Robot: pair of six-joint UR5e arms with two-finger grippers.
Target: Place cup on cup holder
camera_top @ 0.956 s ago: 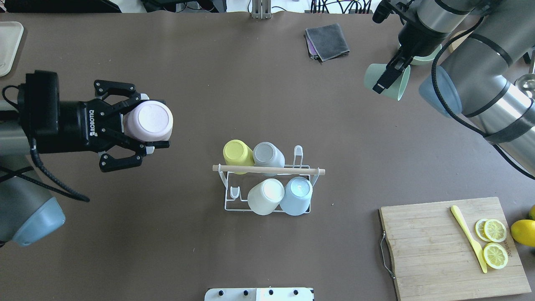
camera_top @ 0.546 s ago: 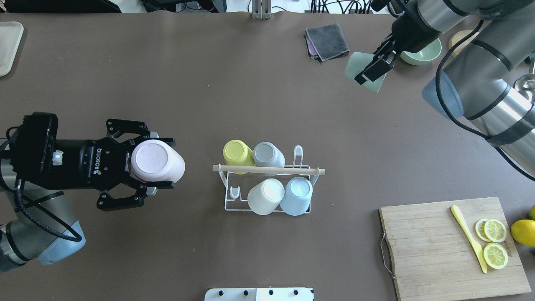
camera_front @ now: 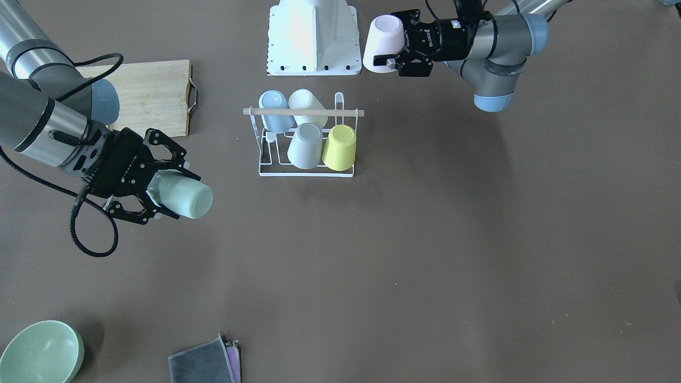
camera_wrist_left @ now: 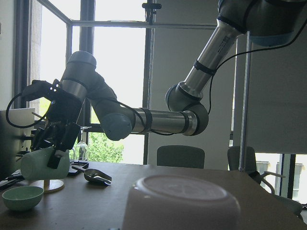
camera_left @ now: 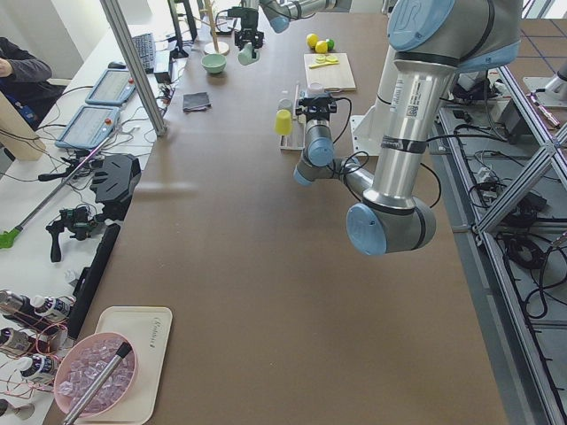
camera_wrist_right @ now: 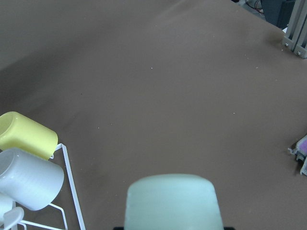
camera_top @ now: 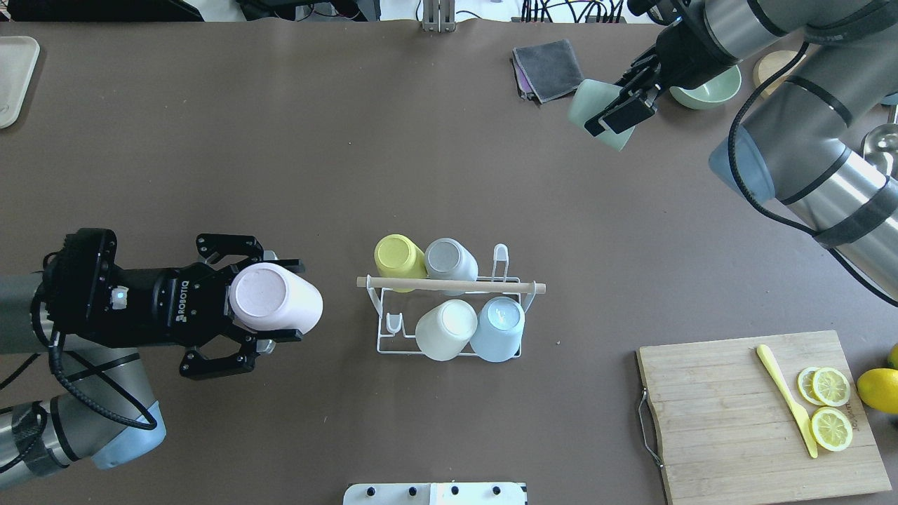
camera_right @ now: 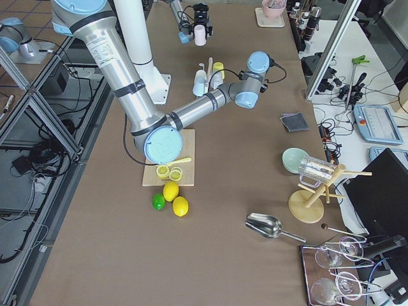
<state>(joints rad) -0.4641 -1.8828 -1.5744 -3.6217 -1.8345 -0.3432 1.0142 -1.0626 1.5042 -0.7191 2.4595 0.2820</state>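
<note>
You are seeing the left gripper (camera_top: 286, 301) coming in from the left edge of the overhead view. Its fingers are pinching the pink cup (camera_top: 270, 298) from both sides. The cup is lying tilted with its flat base facing up toward the camera. It is sitting at middle left of the frame, near the cup holder (camera_top: 456, 285) but apart from it.

The cup holder is standing at the centre of the overhead view, with its wooden rod running across its top. It is carrying four upturned cups. The yellow cup (camera_top: 398, 258) and the grey cup (camera_top: 450, 260) are leaning on the far side of the rod. The cream cup (camera_top: 447, 328) and the light blue cup (camera_top: 498, 326) are leaning on the near side. One bare peg is showing at the holder's lower left and another at its upper right.

At upper right of that view, the right gripper (camera_top: 612, 118) is clamping a pale green cup (camera_top: 584, 104) well away from the holder. In the front-facing view this cup is pointing its base toward the middle of the table. A green bowl (camera_top: 710, 90) and a folded grey cloth (camera_top: 551, 69) are lying close by. A wooden cutting board (camera_top: 729, 414) with lemon slices (camera_top: 831, 407) is sitting at lower right.
</note>
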